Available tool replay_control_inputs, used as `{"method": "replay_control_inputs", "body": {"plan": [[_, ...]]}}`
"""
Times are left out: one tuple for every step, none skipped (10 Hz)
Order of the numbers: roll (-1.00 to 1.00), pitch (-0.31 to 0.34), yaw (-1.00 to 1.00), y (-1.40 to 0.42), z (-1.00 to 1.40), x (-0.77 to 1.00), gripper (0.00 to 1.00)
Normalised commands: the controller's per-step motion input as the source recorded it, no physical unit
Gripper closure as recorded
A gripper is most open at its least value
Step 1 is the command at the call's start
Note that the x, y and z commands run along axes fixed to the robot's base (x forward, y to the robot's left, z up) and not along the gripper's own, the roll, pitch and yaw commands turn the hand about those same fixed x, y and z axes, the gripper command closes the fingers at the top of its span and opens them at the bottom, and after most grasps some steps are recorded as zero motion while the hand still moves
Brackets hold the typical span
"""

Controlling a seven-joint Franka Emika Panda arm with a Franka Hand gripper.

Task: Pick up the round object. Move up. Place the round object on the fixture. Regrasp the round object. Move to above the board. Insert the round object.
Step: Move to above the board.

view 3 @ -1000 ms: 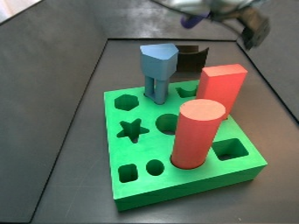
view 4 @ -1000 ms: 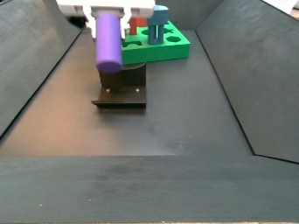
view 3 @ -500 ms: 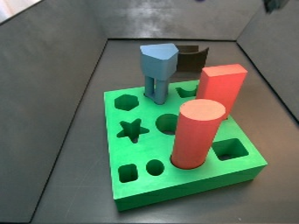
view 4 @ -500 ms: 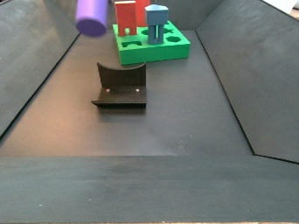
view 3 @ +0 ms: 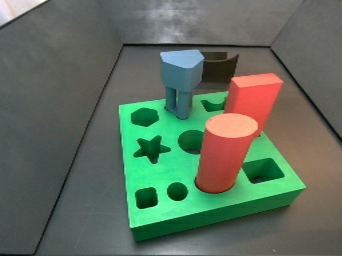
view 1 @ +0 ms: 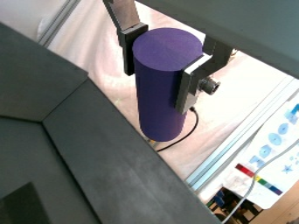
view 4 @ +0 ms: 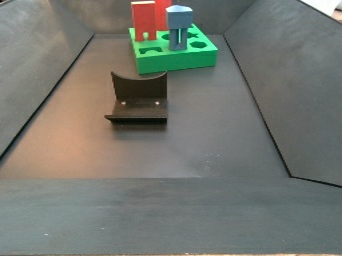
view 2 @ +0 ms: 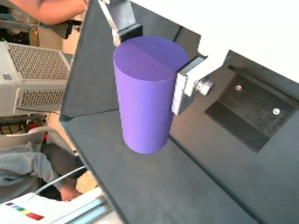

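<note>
1. Gripper (view 1: 163, 59) with flat silver finger plates appears only in both wrist views (view 2: 149, 54); neither side view shows it.
2. Its jaws are closed on the smooth purple cylinder peg (view 1: 160, 83) near the peg's upper end (view 2: 146, 103).
3. The small black L-shaped fixture (view 4: 138, 98) stands on the dark surface (view 4: 174, 150), near the board.
4. The thick bright green board (view 3: 207, 165) carries a red cylinder (view 3: 223, 152), a red block (view 3: 251, 100) and a blue pentagon-topped peg (view 3: 182, 80).
</note>
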Motion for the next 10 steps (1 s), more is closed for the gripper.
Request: {"method": "replay_control_inputs", "body": {"plan": [[-0.01,0.251,0.08,-0.03,0.69,0.05,1.00],[-0.03,0.235,0.14,-0.03,0.46,0.04,1.00],[-0.04,0.210,0.17,-0.02,0.29,0.03,1.00],[-0.04,0.164,0.20,-0.02,0.07,0.03,1.00],[-0.02,0.135,0.21,-0.02,0.03,0.04,1.00],[-0.02,0.112,0.22,-0.03,0.03,0.05,1.00],[-0.02,0.104,0.21,-0.03,0.03,0.06,1.00],[-0.02,0.092,0.21,-0.03,0.03,0.07,1.00],[-0.01,0.082,0.20,-0.04,0.02,0.07,1.00],[-1.00,0.040,-0.11,-1.00,-0.03,-0.70,1.00]]}}
